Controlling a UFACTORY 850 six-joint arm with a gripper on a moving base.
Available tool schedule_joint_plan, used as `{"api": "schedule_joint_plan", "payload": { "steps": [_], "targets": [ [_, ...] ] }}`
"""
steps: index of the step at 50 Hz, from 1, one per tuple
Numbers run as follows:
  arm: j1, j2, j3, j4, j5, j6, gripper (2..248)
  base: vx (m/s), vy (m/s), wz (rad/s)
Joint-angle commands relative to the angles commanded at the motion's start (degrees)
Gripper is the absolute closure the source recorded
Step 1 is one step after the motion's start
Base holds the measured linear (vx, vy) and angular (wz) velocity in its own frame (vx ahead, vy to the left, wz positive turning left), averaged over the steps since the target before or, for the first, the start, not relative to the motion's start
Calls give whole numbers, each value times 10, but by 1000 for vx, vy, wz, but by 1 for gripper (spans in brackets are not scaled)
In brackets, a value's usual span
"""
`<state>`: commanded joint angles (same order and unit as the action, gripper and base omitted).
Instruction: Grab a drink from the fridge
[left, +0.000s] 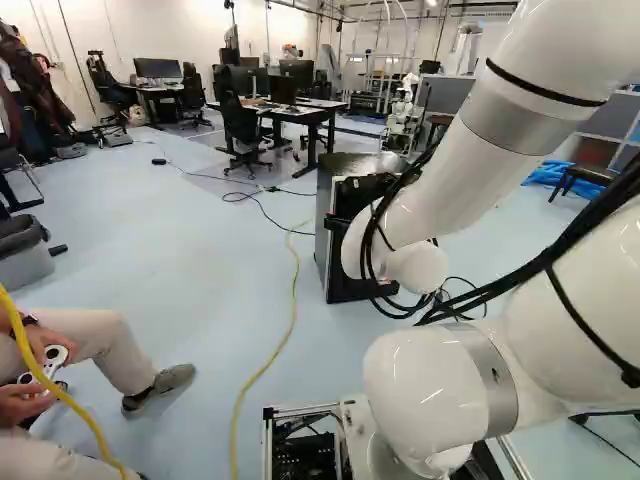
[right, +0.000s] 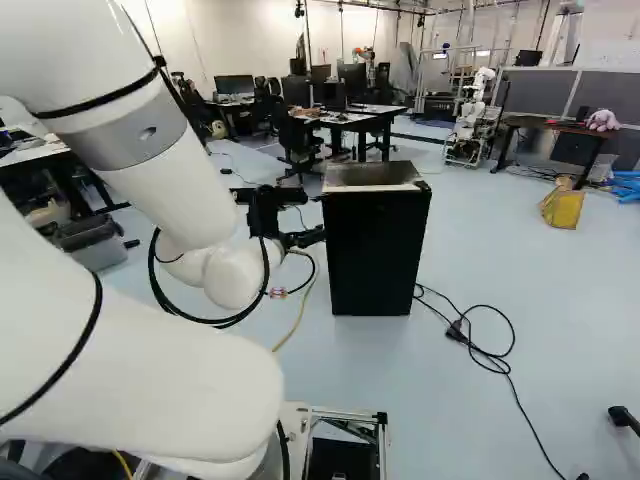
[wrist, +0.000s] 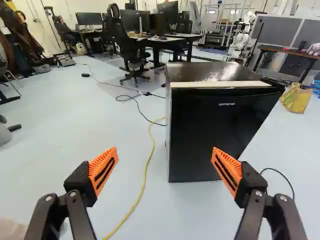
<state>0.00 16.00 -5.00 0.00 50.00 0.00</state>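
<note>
In the right base view my gripper (right: 312, 216) is just left of the upper part of the black mini fridge (right: 376, 255), which stands upright on the floor. The wrist view has the gripper (wrist: 165, 159) open, orange pads wide apart and nothing between them. Ahead of it is the fridge (wrist: 220, 132), offset toward one finger, its front door closed with a pale strip along the top edge. In the left base view the arm partly covers the fridge (left: 334, 168). No drink can be seen.
A yellow cable (left: 293, 300) runs along the floor beside the fridge. Black cable (right: 490, 350) lies coiled right of it. A seated person's legs (left: 95, 345) are at the left. Desks (right: 350, 118) and another robot (right: 472, 115) stand farther back.
</note>
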Motion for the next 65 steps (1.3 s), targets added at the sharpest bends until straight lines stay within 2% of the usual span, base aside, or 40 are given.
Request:
{"api": "schedule_joint_plan", "payload": {
  "steps": [65],
  "targets": [
    [0, 0, 0, 0, 0, 0, 3, 79, 33, -11]
  ]
}}
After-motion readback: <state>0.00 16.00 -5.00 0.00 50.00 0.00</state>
